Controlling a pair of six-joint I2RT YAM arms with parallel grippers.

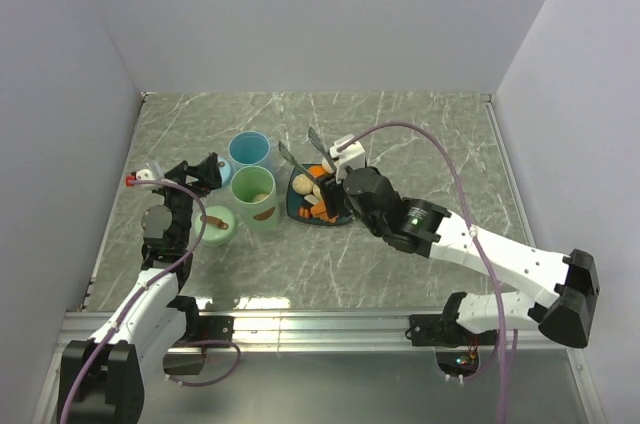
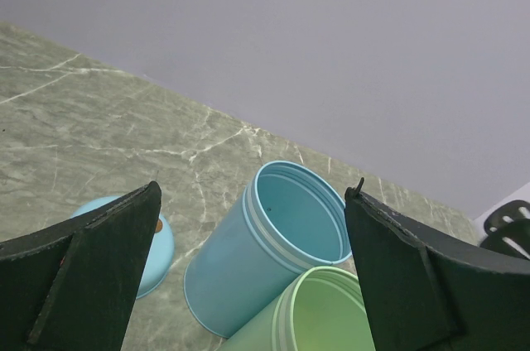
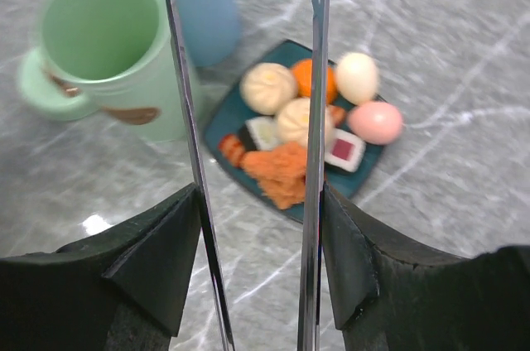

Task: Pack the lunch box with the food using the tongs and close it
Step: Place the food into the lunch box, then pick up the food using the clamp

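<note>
Two arms are in view and only a little of the packing is done. At far left the left gripper (image 1: 200,170) hovers with its fingers spread wide and nothing between them, aimed towards the lunch box parts. Below it on the table (image 1: 420,144) lies a mint lid piece (image 1: 215,221), apart from any tub. Next come the blue tub (image 2: 240,268) and, touching or just beside it, the green tub (image 3: 95,32), both upright and uncovered. The blue tub looks empty. The top view shows a beige ball inside the green tub. Right of the tubs, the tongs (image 3: 315,53) reach forward with their two arms apart, tips raised above the teal plate (image 3: 225,112). They carry nothing. The food sits on that plate: beige balls (image 3: 267,88), orange chunks (image 3: 277,170), white-and-red bits (image 3: 344,150) and a pink egg-shaped piece (image 3: 375,122). At right, the right gripper (image 3: 258,194) has its fingers pressed against the outer faces of the tongs, holding them. Assessment: the tool is in hand. Picking up each remaining piece, loading it and fitting the lid are all left to do.
</note>
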